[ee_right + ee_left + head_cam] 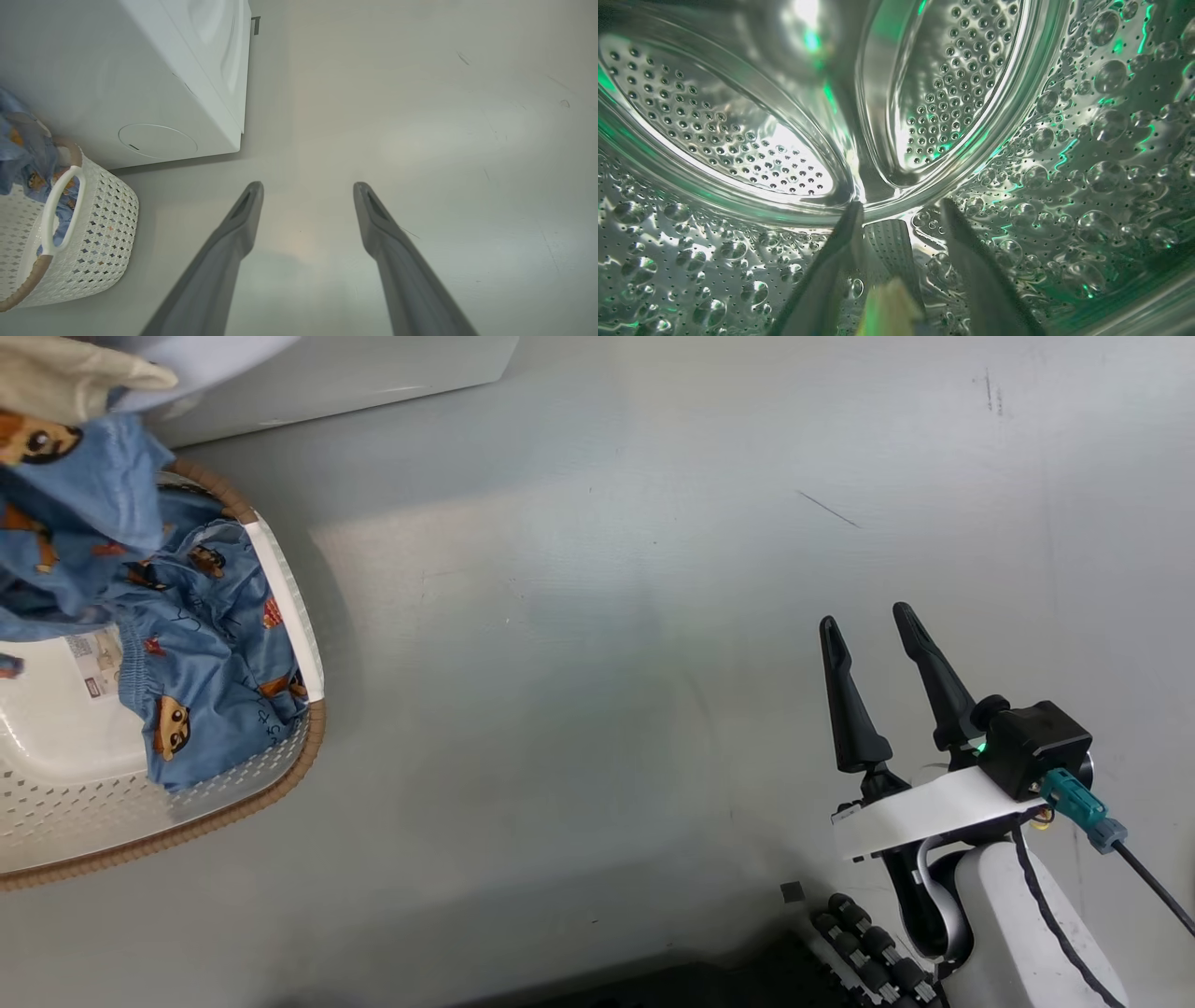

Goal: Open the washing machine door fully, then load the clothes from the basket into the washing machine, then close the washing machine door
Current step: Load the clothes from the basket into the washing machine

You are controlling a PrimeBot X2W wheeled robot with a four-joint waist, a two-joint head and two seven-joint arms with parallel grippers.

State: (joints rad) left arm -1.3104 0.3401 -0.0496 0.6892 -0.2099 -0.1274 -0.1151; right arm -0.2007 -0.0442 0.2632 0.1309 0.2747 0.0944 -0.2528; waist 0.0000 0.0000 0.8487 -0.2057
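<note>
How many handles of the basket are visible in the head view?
1: a white handle on the basket's right rim, beside the clothes. Another may be hidden.

Soft light on the floor, sharp sparkle in the drum

We see the grey floor (597,663) lit softly from above, with a pale bright patch in the middle and a soft shadow beside the basket (316,733). The clothes (84,513) at the top left look smeared. Inside the steel drum (1087,163) we see hard white glare and green glints, and the fingers (822,280) of the left gripper (901,207) are blurry. By the right wrist, the washing machine (163,70) leans and bends, with a dark shadow under it.
</note>
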